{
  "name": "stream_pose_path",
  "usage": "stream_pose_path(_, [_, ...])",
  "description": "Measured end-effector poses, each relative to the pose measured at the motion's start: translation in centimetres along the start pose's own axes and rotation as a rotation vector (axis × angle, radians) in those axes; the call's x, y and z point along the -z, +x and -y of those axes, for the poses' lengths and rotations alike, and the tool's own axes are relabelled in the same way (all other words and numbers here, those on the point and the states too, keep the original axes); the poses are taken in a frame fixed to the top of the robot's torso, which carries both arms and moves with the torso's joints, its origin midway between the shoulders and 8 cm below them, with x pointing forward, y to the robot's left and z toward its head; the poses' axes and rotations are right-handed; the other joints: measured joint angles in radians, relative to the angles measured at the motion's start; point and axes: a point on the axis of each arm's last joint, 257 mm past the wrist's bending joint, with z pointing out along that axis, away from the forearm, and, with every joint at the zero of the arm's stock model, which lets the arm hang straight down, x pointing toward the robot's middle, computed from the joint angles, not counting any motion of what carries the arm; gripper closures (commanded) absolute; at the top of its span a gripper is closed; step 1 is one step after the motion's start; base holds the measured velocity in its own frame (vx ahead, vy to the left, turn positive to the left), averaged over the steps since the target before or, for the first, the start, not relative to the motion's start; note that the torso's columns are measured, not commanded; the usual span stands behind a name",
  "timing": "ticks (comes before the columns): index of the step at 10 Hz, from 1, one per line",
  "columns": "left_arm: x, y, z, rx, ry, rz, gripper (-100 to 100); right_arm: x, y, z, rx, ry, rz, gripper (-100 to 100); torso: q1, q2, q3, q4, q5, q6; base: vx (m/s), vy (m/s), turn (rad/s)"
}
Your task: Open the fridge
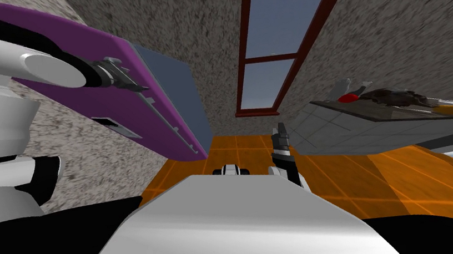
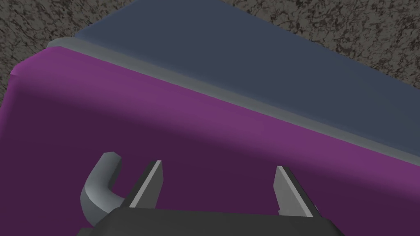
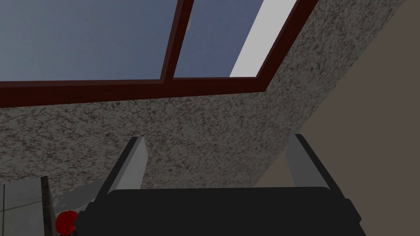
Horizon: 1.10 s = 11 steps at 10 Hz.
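left wrist view: left gripper (image 2: 218, 164) spread, empty, facing purple fridge door (image 2: 205, 123); grey handle (image 2: 98, 188) just outside fingers (image 2: 149, 184).

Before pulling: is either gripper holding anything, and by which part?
Nothing is held. The left gripper open at the purple fridge door, grey handle outside its fingers; right gripper open too.

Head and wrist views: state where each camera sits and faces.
Head view: on the head, steeply down; fridge door left, counter right, left gripper at the handle, right gripper low.
Left wrist view: on the left hand, facing the door; gripper open, handle beside it.
Right wrist view: on the right hand, past the counter's corner; gripper open.
Shared: door and handle, head and left wrist.
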Motion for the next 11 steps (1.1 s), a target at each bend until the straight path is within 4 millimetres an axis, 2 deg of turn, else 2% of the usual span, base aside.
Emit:
stream_pose_path(7, [2.2, -1.7, 3.3, 0.075, -0.020, 0.067, -100, 0.0, 0.0, 0.0, 0.000, 0.000, 0.000, 0, -0.004, 0.001, 0.000, 0.001, -0.002, 0.001, 0.004, -0.024, 0.010])
stream_pose_path(9, [2.8, -2.5, 3.8, 0.087, -0.021, 0.074, -100, 0.0, 0.0, 0.0, 0.000, 0.000, 0.000, 0, -0.003, 0.000, 0.000, 0.001, -0.002, 0.000, 0.000, -0.024, -0.004])
stream_pose_path(11, [2.8, -3.0, 3.5, 0.084, -0.033, 0.089, -100, 0.0, 0.0, 0.0, 0.000, 0.000, 0.000, 0, -0.006, -0.006, -0.004, -0.003, -0.003, 0.004, 0.045, -0.023, -0.157])
